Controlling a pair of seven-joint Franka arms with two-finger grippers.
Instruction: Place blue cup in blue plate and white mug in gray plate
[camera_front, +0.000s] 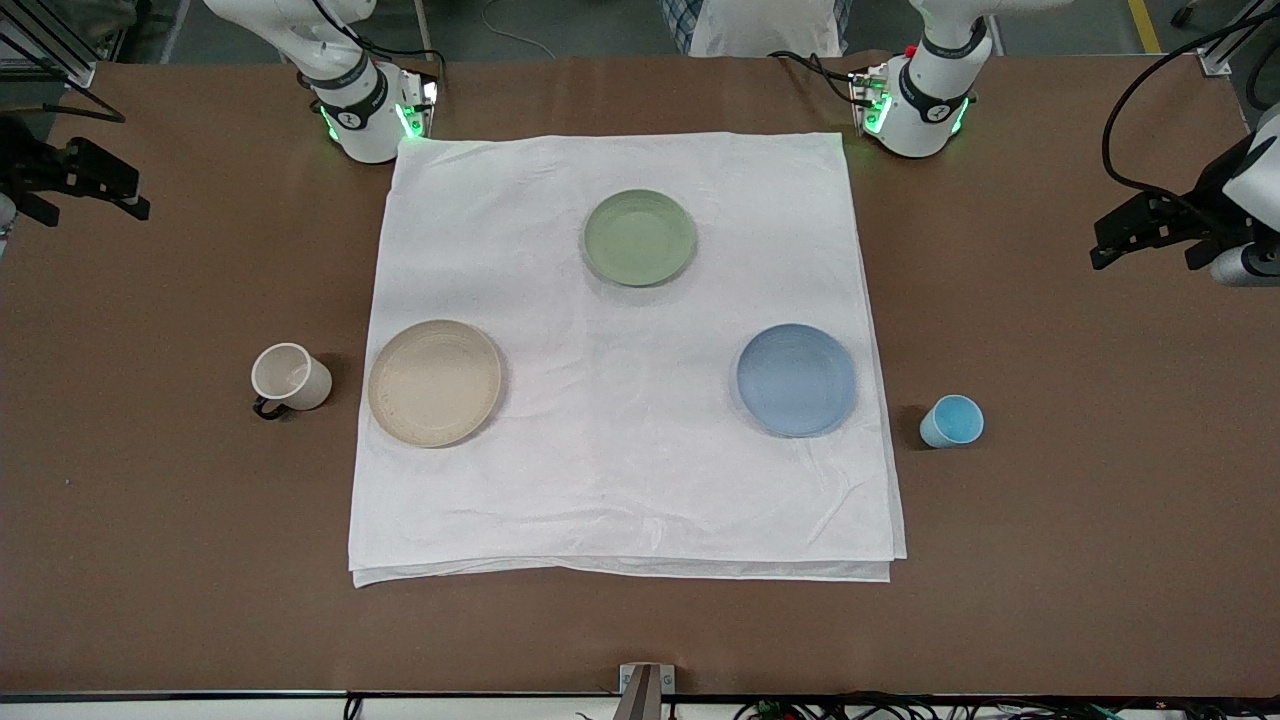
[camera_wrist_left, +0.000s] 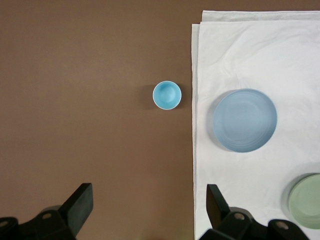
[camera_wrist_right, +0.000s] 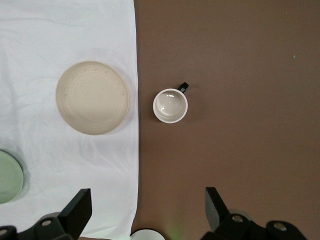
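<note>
Front view: white cloth (camera_front: 620, 360) carries gray plate (camera_front: 435, 383), blue plate (camera_front: 796, 379) and green plate (camera_front: 639, 237), all bare. White mug (camera_front: 290, 377) stands upright on the brown table (camera_front: 1080, 520) just beside the gray plate, toward the right arm's end; blue cup (camera_front: 952, 421) stands upright near the blue plate, toward the left arm's end. Both arms wait. Left wrist view shows left gripper (camera_wrist_left: 150, 210) spread wide, holding nothing, above table and cloth edge. Right wrist view shows right gripper (camera_wrist_right: 148, 212) likewise spread, grasping nothing, and the mug's dark handle (camera_wrist_right: 183, 87).
</note>
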